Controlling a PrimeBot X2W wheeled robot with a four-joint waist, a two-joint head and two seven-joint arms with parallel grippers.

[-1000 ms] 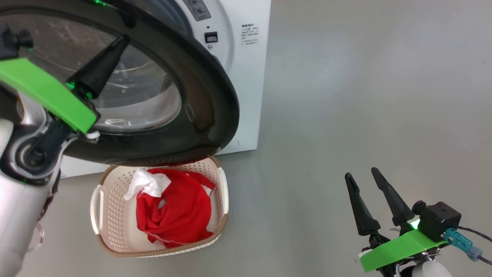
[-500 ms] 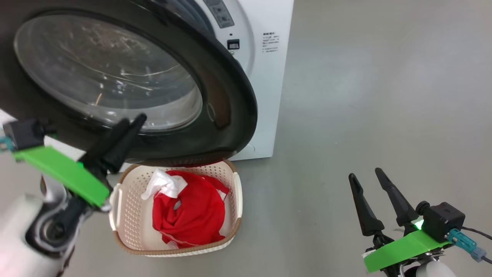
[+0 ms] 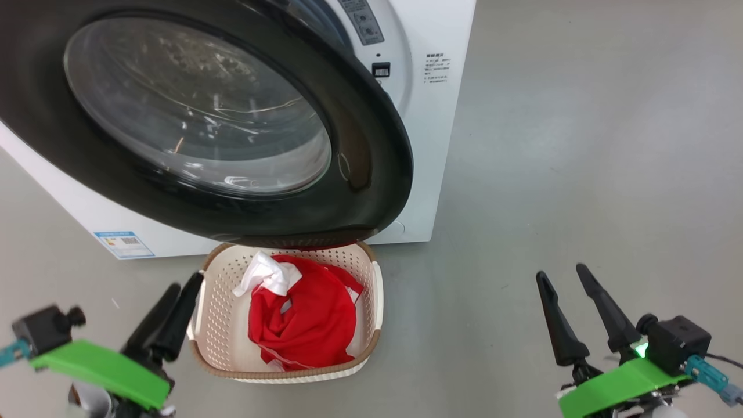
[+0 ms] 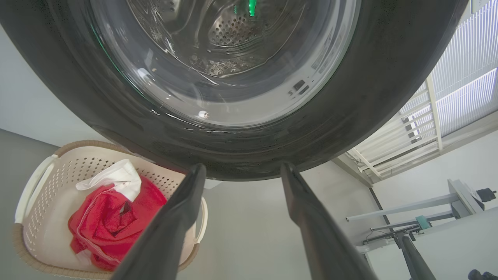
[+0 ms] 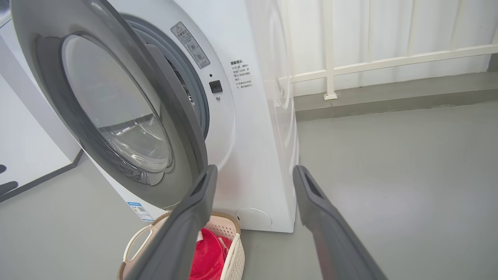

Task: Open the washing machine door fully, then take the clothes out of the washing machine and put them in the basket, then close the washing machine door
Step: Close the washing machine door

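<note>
- Left gripper, down at 7 o'clock in the head view: fingers spread, nothing between them. The left wrist view shows the gap plainly, aimed at the door's lower rim but clear of it.
- Right gripper, at 5 o'clock: fingers spread too, empty, well apart from everything.
- The clothes lie heaped and red in the basket, which sits on the floor just under the door's bottom edge, at its 6 o'clock.
- The washing machine door hangs part-open off the washing machine, up at 11 o'clock. Loading the clothes looks like the step in hand.
- To close the door well afterwards, I'd say: press on the black rim near the free edge at the door's 3 o'clock, not on the glass. Push steadily along the hinge arc until the latch catches, minding the basket below.
</note>
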